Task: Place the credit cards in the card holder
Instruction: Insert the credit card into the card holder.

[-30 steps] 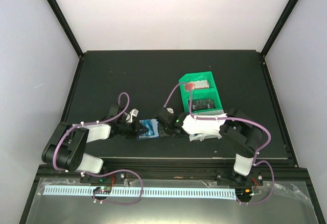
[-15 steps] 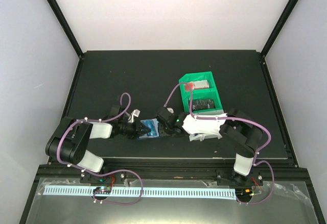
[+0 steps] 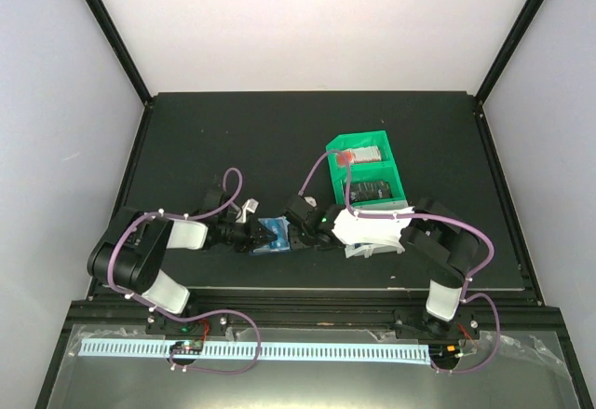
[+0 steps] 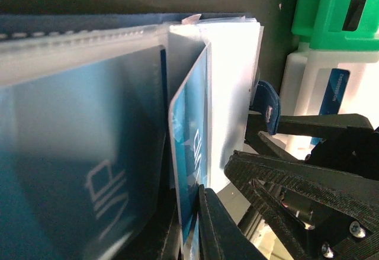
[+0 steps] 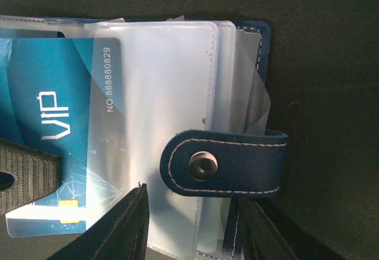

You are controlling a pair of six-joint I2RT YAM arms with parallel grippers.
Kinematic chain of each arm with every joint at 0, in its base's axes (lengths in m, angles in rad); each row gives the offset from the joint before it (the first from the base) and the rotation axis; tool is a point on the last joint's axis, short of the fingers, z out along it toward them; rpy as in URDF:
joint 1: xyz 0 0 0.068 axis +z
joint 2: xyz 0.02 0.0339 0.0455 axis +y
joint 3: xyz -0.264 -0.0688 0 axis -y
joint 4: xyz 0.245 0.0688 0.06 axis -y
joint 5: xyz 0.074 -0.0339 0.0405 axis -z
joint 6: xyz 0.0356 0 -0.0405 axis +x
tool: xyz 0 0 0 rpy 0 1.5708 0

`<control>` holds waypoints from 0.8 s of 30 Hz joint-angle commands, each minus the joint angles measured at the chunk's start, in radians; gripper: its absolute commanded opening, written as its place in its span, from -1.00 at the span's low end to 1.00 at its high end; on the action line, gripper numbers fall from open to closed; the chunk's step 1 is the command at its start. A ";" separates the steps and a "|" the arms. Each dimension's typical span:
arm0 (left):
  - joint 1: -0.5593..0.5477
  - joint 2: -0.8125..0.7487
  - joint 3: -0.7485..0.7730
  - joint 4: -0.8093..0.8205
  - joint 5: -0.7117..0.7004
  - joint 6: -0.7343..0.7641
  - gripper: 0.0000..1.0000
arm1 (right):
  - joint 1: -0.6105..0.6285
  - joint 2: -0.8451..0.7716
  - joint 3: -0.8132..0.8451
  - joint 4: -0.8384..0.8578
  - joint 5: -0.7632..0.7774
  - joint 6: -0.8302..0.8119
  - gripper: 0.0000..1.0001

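The card holder lies open between both grippers, its navy snap tab folded over clear sleeves. In the right wrist view a blue credit card marked VIP sits partly inside a sleeve. My left gripper is shut on that card, seen edge-on and reaching into the sleeve. My right gripper has its jaws half apart around the holder's tab side, holding it. From above, the left gripper meets the holder from the left and the right gripper from the right.
A green compartment bin stands behind the right arm, with dark items inside. A white bin sits under the right forearm; another blue card shows in it. The table's front edge runs just below the grippers.
My left arm has pushed rightward toward the holder, carrying the card closer in. The right arm and the holder have stayed in place.
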 commanded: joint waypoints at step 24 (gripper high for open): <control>-0.117 -0.232 0.142 -0.491 -0.454 0.214 0.14 | -0.002 -0.016 -0.066 0.099 -0.030 -0.003 -0.13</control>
